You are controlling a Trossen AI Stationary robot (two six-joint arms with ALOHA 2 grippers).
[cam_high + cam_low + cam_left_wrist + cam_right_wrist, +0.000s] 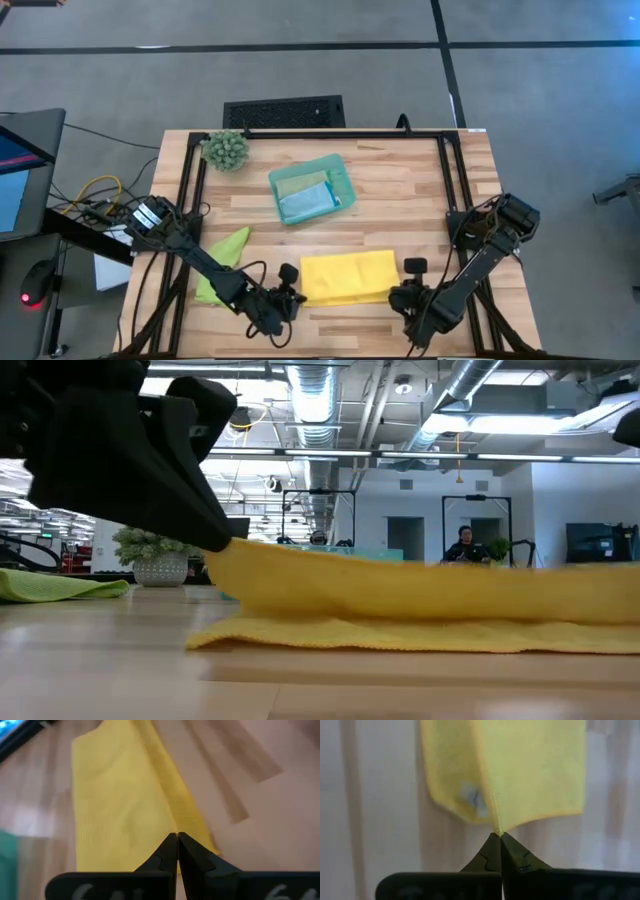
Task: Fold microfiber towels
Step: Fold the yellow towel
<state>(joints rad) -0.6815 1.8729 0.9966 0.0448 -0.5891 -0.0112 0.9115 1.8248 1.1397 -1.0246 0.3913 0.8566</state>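
My left gripper (177, 836) and right gripper (497, 836) are each clamped on a near corner of the yellow towel (348, 275), which lies front-centre on the table (420, 190), its near edge raised for folding. The blue towel (305, 203) and sage towel (297, 182) lie in the teal tray (342, 180), evidently finished. The lime towel (222, 262), crumpled beside my left arm, remains unfolded.

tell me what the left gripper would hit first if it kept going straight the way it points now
The left gripper, jaws shut on the near edge of the yellow towel, points across that towel. Going straight on it would push into the towel's own raised fold first; how soon is hard to judge.
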